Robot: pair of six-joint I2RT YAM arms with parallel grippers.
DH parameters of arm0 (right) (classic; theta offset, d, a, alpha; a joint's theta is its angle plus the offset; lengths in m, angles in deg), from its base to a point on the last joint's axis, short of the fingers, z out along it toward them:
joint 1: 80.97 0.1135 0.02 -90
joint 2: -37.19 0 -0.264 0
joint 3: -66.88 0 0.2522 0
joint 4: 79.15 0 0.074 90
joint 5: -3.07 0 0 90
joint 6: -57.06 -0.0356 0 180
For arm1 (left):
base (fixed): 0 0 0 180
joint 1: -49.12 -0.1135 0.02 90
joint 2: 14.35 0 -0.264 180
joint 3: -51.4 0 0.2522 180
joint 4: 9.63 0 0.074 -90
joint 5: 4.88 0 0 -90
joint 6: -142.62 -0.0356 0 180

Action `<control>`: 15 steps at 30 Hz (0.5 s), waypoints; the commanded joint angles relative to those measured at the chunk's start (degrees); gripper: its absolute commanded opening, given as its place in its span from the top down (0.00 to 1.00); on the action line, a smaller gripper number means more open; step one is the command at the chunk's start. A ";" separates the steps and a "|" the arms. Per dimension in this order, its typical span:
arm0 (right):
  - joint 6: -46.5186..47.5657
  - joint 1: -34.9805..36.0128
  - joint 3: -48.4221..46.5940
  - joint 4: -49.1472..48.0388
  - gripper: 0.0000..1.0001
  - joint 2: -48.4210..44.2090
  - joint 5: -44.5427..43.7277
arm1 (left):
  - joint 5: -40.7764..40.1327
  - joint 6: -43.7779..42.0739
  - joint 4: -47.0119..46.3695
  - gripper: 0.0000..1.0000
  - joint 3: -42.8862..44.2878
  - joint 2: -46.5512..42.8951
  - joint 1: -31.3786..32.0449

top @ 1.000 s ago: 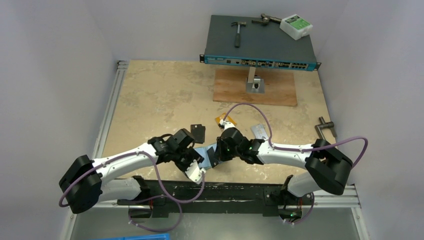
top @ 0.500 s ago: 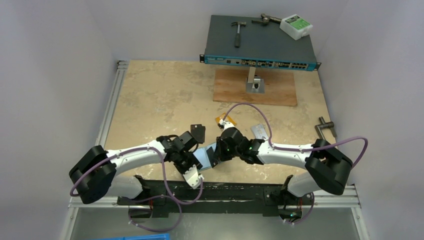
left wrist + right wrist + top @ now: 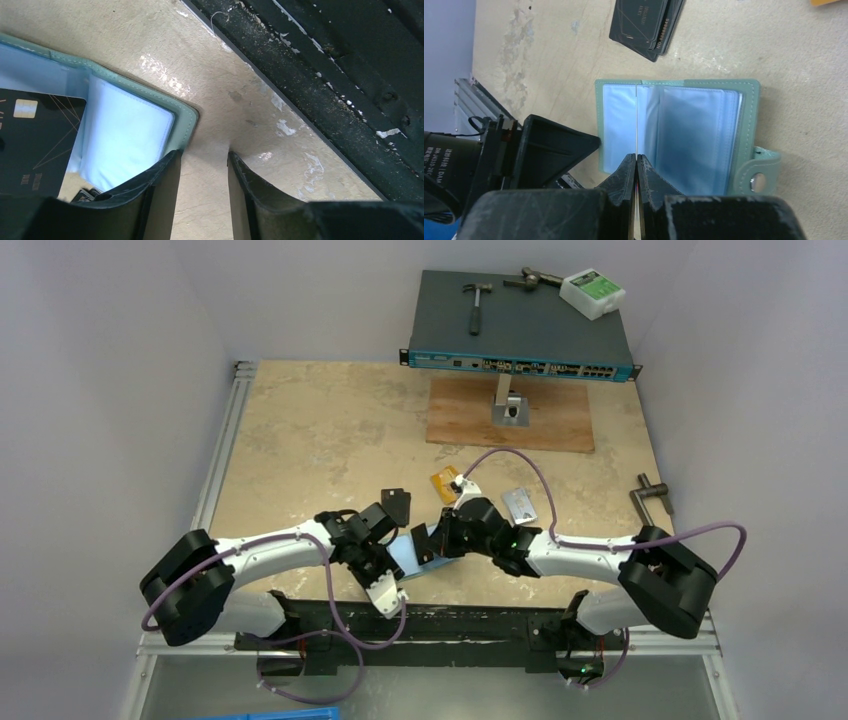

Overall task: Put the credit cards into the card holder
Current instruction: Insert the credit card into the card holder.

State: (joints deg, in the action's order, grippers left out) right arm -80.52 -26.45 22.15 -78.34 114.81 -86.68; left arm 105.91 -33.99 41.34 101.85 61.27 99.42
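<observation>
- To the left of the card holder (image 3: 750, 115), the left gripper (image 3: 204, 165) has its jaws spread, with bare table (image 3: 330, 430) between them. It holds nothing. One fingertip (image 3: 160, 180) sits at the holder's near corner; whether it presses down cannot be told.
- The card holder lies opened flat near the table's front edge, with the pale blue sleeves (image 3: 694, 135) facing up and the snap tab (image 3: 756, 172) folded outward. It is judged light and soft, and likely to slide or fold shut. It should be pinned at the teal rim, not on the sleeves.
- Above the holder's centre fold, the right gripper (image 3: 637, 162) is pressed together on a credit card (image 3: 35, 145), which the right wrist view shows edge-on. Whether the card's tip touches a sleeve cannot be told. The card is judged stiff, thin, light and slick, and it may pivot between the pads. A grip on one long edge leaves the rest free to enter a pocket.
- A dark stack (image 3: 644, 25) lies just beyond the holder. An orange card (image 3: 445, 483) lies beyond it and to the right, and a silver card (image 3: 520, 505) lies further right. Both cards lie flat, and a flat card offers little edge to grip.
- The table surface is hard, mottled beige and glossy in places. A dark rail (image 3: 350, 100) runs just in front of the holder.
- Pale walls (image 3: 120, 390) close in both sides. A network switch (image 3: 520, 325) and a wooden board (image 3: 545, 425) stand well beyond the holder.
</observation>
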 commanded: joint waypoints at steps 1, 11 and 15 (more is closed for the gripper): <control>-2.13 -0.13 1.81 -7.51 1.00 0.93 -2.49 | -1.07 -1.70 1.88 0.63 0.06 1.32 0.06; -3.62 -0.21 5.52 -13.22 1.00 2.61 -3.56 | -0.80 1.00 0.82 0.68 1.07 1.98 0.06; -3.56 -0.21 6.46 -14.72 1.00 3.90 -2.93 | -1.16 2.17 0.47 0.70 1.60 1.73 0.06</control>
State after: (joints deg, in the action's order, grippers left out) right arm -83.53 -26.56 27.60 -88.61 117.76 -88.93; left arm 105.72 -33.20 42.56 102.49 62.10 99.40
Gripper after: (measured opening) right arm 0.004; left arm 0.318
